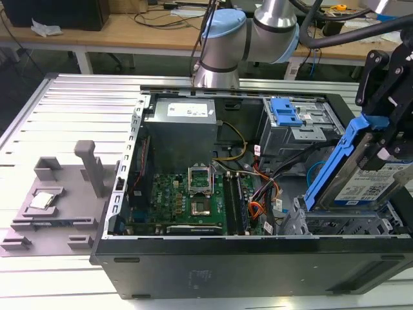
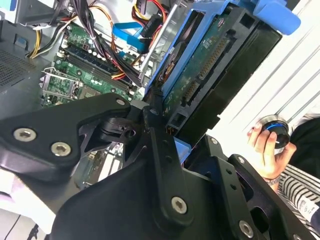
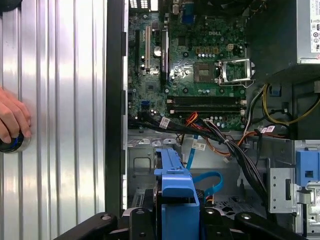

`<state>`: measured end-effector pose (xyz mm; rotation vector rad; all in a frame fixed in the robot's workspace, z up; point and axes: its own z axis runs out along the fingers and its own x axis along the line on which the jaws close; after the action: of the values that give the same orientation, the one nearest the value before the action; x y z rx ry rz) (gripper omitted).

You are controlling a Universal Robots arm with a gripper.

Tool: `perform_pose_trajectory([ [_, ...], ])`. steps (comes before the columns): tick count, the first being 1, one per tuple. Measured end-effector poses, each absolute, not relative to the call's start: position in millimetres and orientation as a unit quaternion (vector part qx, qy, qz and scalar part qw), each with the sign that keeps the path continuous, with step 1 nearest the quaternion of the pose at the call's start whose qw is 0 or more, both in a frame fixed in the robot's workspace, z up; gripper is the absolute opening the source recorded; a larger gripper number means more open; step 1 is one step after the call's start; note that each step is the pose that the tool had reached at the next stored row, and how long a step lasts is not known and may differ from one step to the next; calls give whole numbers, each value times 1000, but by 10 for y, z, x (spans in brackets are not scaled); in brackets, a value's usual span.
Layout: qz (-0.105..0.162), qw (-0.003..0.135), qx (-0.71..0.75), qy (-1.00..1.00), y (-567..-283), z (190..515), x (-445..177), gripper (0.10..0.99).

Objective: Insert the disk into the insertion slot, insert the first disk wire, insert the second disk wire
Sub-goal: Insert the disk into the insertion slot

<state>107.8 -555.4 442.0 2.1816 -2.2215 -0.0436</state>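
Gripper (image 1: 386, 141) clamped on disk (image 1: 369, 187); disk tilted steeply, lower end just above insertion slot (image 1: 339, 226), not seated, at exterior view's right.

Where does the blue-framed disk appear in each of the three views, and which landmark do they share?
Exterior view: disk tilted at the exterior view's right, over the grey cage.
Second wrist view: its underside, tilted, close to the camera.
First wrist view: its blue frame edge-on, nearest the camera.
Shared landmark: the green circuit board.
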Motion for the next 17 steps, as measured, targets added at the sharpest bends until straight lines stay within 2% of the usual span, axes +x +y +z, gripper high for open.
perform_pose_trajectory([
  [17, -14, 14, 701, -713, -5531, 4177, 1075, 365],
])
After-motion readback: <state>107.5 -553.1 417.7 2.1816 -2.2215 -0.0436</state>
